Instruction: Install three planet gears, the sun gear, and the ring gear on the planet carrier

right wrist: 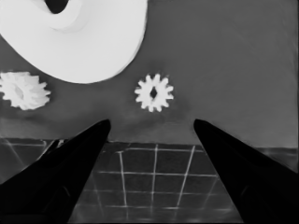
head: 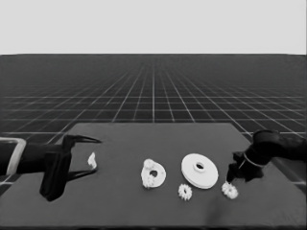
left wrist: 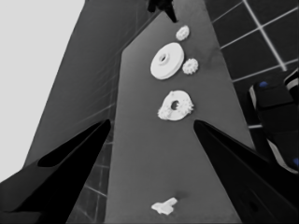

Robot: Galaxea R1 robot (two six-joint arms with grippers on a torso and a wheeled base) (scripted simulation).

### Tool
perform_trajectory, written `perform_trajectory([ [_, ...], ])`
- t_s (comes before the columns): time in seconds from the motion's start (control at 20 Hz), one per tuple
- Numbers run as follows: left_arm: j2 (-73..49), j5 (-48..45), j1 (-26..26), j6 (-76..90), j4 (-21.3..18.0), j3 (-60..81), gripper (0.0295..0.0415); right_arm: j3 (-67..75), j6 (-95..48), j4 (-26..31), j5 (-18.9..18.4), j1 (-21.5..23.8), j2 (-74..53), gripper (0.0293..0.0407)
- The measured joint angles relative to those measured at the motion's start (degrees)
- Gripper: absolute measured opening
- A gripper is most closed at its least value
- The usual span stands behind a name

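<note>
1. The right arm reaches in from the table's right end, its black wrist bent downward so that the right gripper [head: 230, 178] points at the tabletop near the front right. In the right wrist view its two long black fingers [right wrist: 70, 158] stand spread wide apart, with nothing between them.
2. The left arm waits at the table's left end, its left gripper [head: 79, 155] held sideways over the dark table [head: 144, 206]; its fingers [left wrist: 70, 158] are likewise spread and hold nothing.
3. A small white toothed gear [head: 230, 190] lies flat on the table just below the right gripper's tips, apart from them; in the right wrist view this gear [right wrist: 154, 93] sits ahead of the gap between the fingers.
4. A second loose gear [head: 185, 191] lies to its left, near the front rim of the larger white round part with a raised hub [head: 199, 170].
5. The smaller white round part with a wide centre hole [head: 153, 173] lies left of the larger one, apart from it. Two gears rest on it, one at its far edge [head: 148, 163] and one at its near edge [head: 148, 182].
6. Count: four gears, two round parts, and one thin white piece [head: 91, 160] lying by the left gripper.
</note>
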Motion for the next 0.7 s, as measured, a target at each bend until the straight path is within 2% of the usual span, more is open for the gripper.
perform_trajectory([
  [0.2,-0.02,-0.01,0.00,0.02,0.00,0.02,0.0385,-2.37,1.03,0.72,-0.76,0.11,1.20,0.0385],
  [0.25,-0.02,-0.01,-0.01,0.02,0.00,0.02,0.0385,-4.60,0.83,-4.04,2.79,-5.56,2.46,0.0385],
  [0.3,-0.02,-0.01,-0.01,0.02,0.00,0.02,0.0385,-6.65,0.63,-6.63,4.95,-9.16,3.65,0.0385],
  [0.4,-0.02,-0.01,-0.01,0.02,0.00,0.02,0.0385,-9.12,0.30,-8.75,6.98,-12.16,5.06,0.0385],
  [0.7,-0.02,-0.01,-0.01,0.02,0.00,0.02,0.0385,-10.51,0.11,-9.73,8.04,-13.48,5.83,0.0385],
])
